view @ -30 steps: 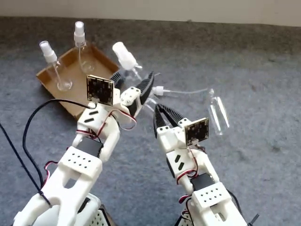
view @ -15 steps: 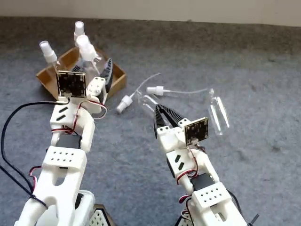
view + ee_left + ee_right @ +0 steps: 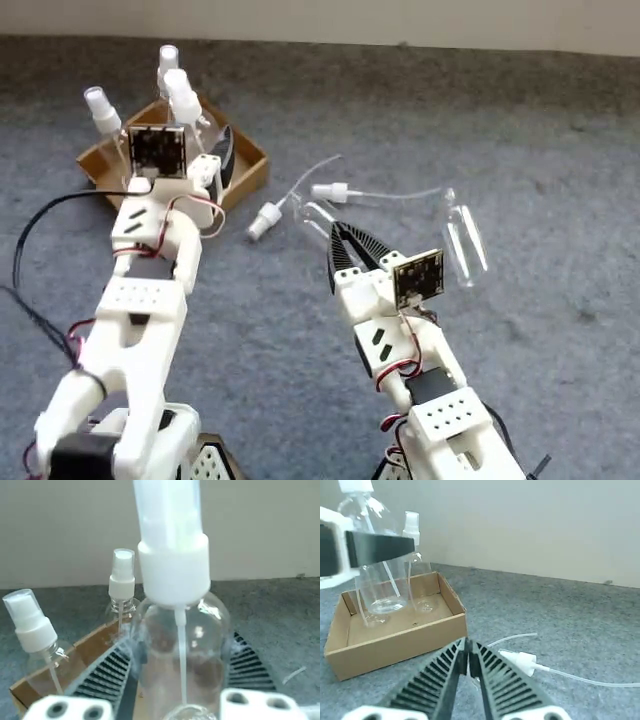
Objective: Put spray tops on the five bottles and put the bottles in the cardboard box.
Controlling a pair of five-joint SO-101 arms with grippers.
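My left gripper [image 3: 207, 160] is shut on a clear bottle [image 3: 180, 645] with a white spray top [image 3: 183, 92], held upright over the cardboard box [image 3: 245, 165]. Two more topped bottles [image 3: 105, 112] [image 3: 168, 62] stand in the box, also seen as bottles [image 3: 30, 625] [image 3: 122, 580] behind the held one. My right gripper [image 3: 343, 243] is shut on nothing, low at mid table. Just beyond it lie a loose spray top [image 3: 335, 190] with a long tube, another white top [image 3: 268, 218] beside a clear bottle [image 3: 312, 213], and an uncapped bottle [image 3: 465, 240] to the right.
Grey carpet covers the table. The box's near wall [image 3: 395, 635] stands left of my right gripper [image 3: 468, 652], with the loose spray top [image 3: 520, 659] close ahead of it. A pale wall runs along the far edge.
The left arm swung left with the topped bottle, from mid table to above the box, and stood it upright. The right arm stayed still.
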